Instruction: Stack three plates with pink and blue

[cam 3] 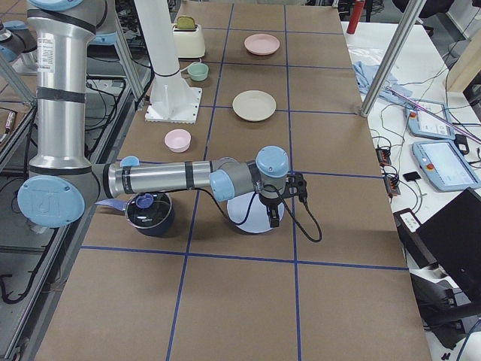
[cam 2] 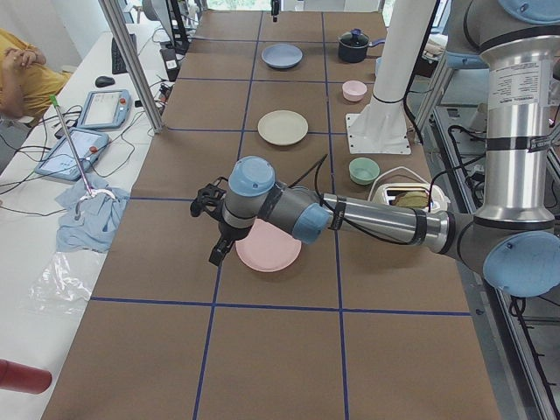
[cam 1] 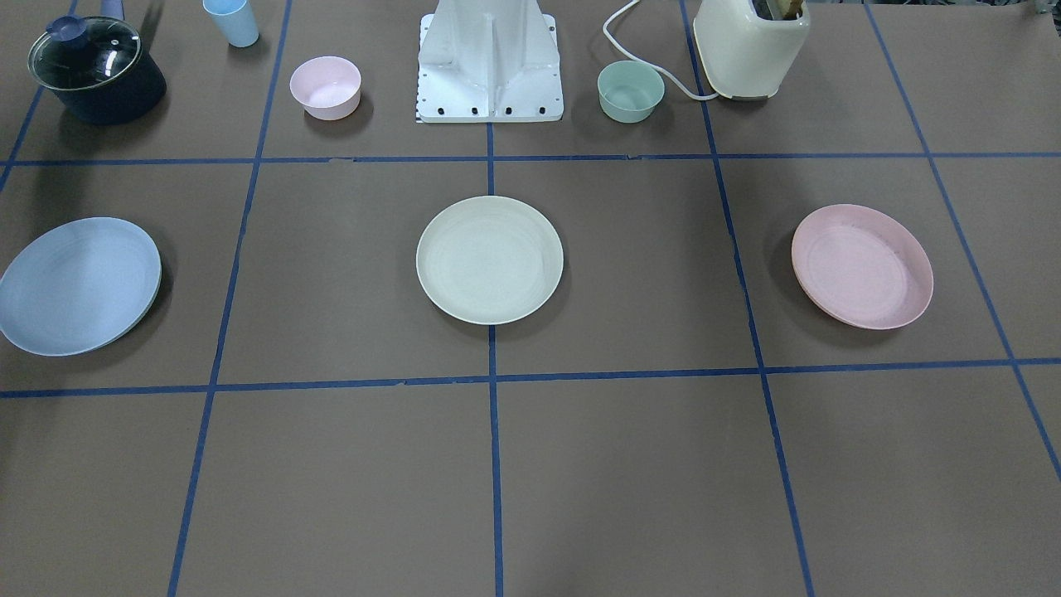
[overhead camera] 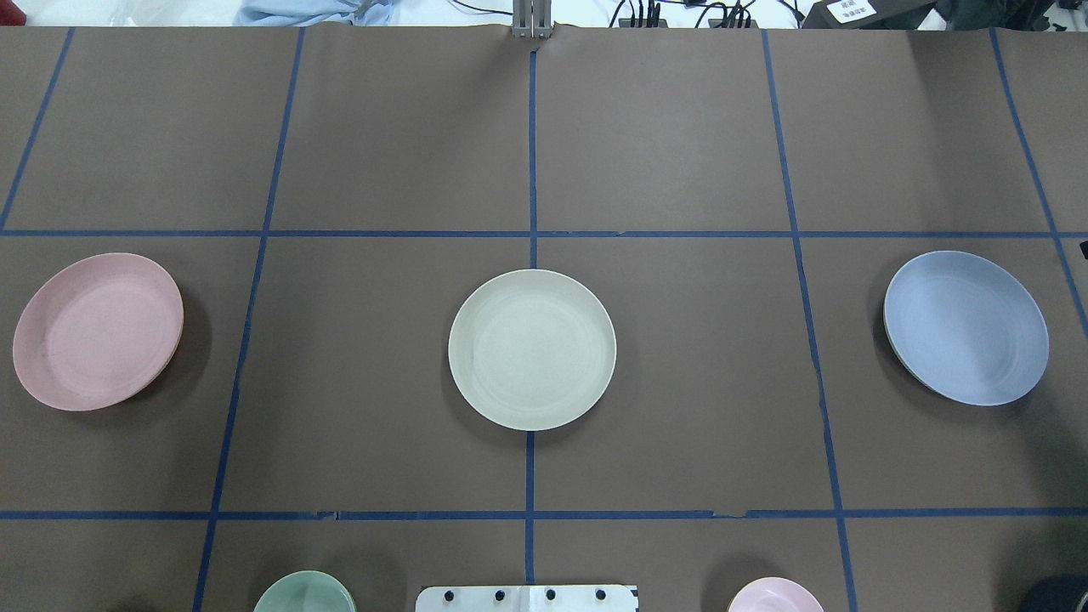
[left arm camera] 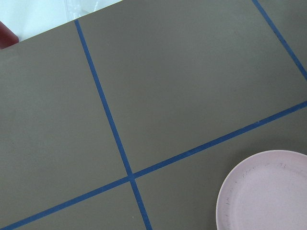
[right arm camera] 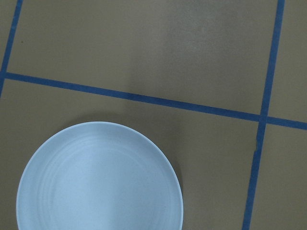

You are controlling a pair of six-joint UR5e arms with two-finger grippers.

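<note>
Three plates lie apart in a row on the brown table. The pale pink plate (overhead camera: 98,331) is on my left, the cream-white plate (overhead camera: 532,348) in the middle, the light blue plate (overhead camera: 966,327) on my right. My left gripper (cam 2: 216,249) hangs over the far-from-base edge of the pink plate (cam 2: 268,246); it shows only in the exterior left view, and it is open. My right gripper (cam 3: 272,214) hangs over the blue plate (cam 3: 244,210), likewise open. The wrist views show only the pink plate (left arm camera: 268,191) and the blue plate (right arm camera: 100,179), no fingers.
Near the robot base (cam 1: 489,70) stand a small pink bowl (cam 1: 325,87), a green bowl (cam 1: 631,91), a cream toaster (cam 1: 750,46), a lidded dark pot (cam 1: 95,70) and a blue cup (cam 1: 232,21). Blue tape lines grid the table.
</note>
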